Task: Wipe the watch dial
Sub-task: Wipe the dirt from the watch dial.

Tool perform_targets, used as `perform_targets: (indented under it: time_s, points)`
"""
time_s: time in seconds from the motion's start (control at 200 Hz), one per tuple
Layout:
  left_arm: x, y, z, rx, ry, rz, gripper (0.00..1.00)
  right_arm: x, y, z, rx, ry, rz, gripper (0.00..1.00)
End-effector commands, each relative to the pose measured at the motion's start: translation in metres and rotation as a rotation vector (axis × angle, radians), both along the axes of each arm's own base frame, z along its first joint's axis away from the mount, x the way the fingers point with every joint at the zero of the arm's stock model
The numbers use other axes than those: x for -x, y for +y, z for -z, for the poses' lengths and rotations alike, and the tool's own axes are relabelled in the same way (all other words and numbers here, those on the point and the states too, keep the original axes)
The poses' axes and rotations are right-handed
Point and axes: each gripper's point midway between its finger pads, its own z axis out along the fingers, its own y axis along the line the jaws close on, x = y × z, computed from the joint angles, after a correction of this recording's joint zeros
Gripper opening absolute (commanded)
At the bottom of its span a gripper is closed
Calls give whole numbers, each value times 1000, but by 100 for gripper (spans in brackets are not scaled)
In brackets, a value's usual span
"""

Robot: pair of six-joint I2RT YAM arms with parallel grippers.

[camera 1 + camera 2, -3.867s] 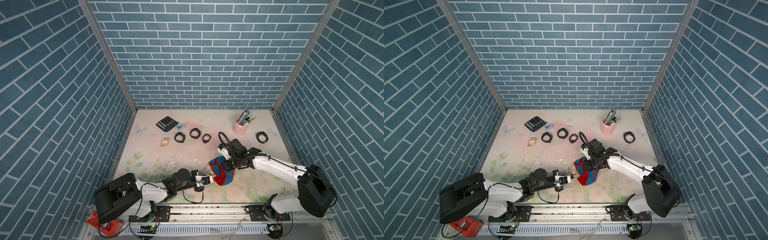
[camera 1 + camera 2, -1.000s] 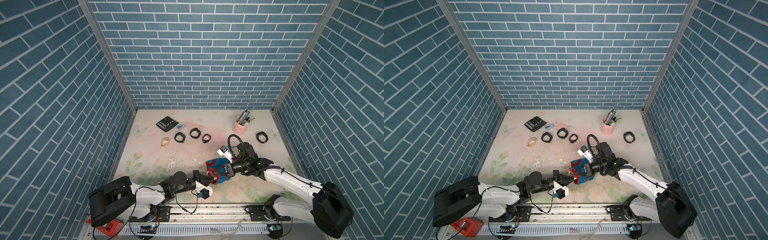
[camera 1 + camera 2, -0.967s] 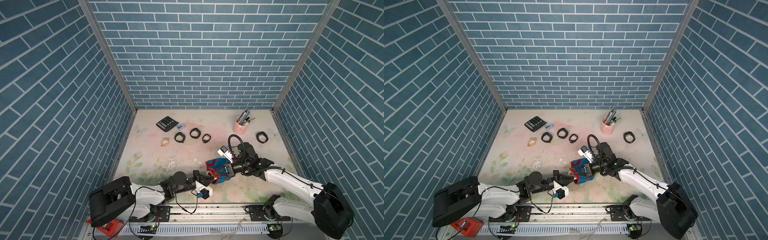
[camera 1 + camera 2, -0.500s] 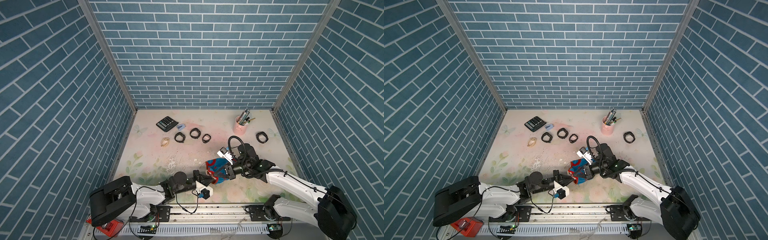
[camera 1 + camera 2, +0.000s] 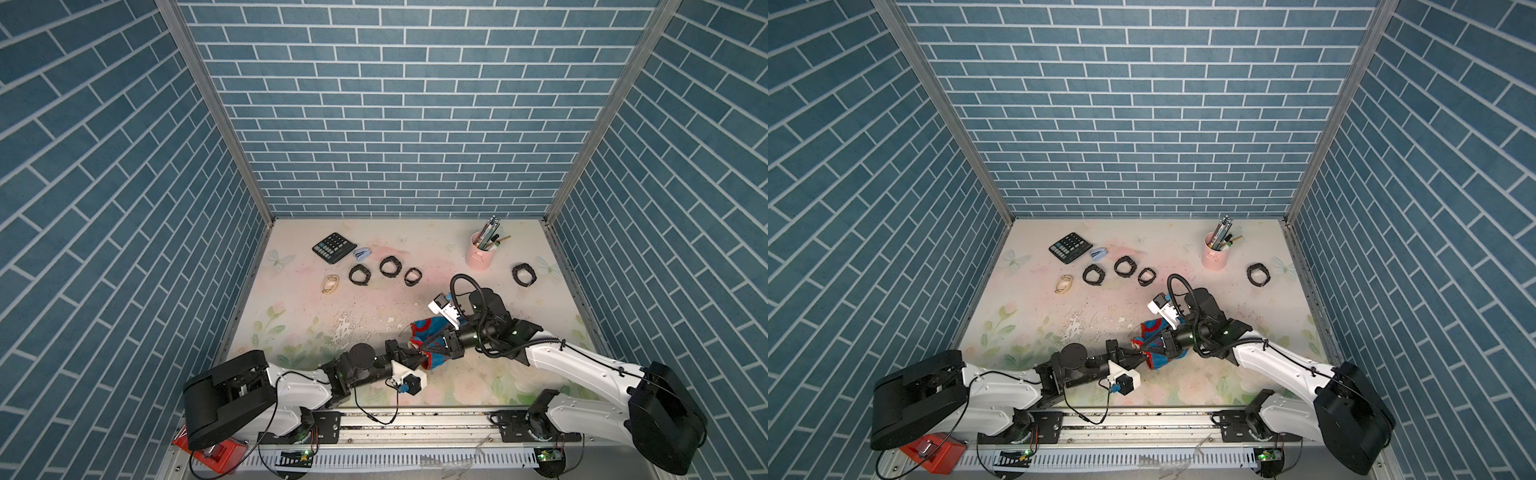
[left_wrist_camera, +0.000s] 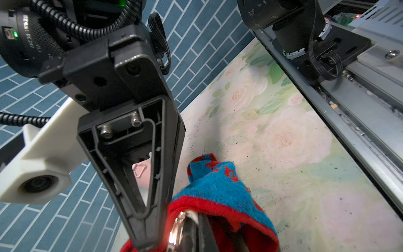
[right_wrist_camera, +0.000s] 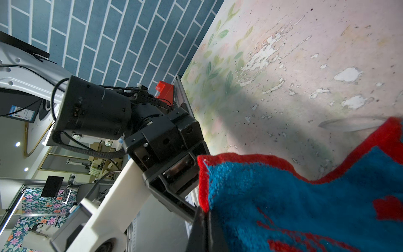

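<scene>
Left claw (image 5: 417,356) is clamped shut on the watch (image 6: 181,227); only a shiny metal rim of it shows, in the left wrist view, with the cloth (image 5: 427,326) folded against it. Right claw (image 5: 424,348) is pinched shut on that cloth, a blue towel edged in red, which the right wrist view shows caught between its dark fingers (image 7: 196,236). Both claws meet tip to tip over the table (image 5: 478,386), close to the middle of its near edge, and in both top views the cloth hides the watch. Whether the cloth's hanging end touches the table I cannot tell. Just beside the claws, toward the left edge, is a peeled patch (image 5: 345,328). Farther on, toward the left edge, sit a tan loop (image 5: 331,283) and 3 black bands (image 5: 390,267) in a row, well apart from a 4th band (image 5: 524,275) near the right edge. Nearest the far edge are a calculator (image 5: 335,247) with a small blue clip (image 5: 362,253) just beside it, and a pink cup (image 5: 478,254) holding pens (image 5: 489,235).
</scene>
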Motion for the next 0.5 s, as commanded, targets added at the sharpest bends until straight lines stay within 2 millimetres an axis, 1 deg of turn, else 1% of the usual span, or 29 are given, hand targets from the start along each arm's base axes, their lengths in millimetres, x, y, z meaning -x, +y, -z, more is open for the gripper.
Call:
perform_targets:
  time_s: [0.0,0.105,0.215,0.325,0.435,0.495]
  points:
    - [-11,-6,-49,159,-73,-35,0,13,8,9,16,58,-46,0]
    - [-11,-7,-48,144,-80,-32,0,17,11,12,14,65,-60,0]
    - [-11,-6,-51,162,-85,-38,0,18,10,16,24,77,-57,0]
    - [-11,-6,-52,160,-95,-38,0,20,6,24,41,87,-46,0]
    - [-12,-3,-55,170,-103,-50,0,16,0,33,83,108,-9,0]
    - [-13,-3,-53,155,-110,-54,0,14,-2,37,90,120,5,0]
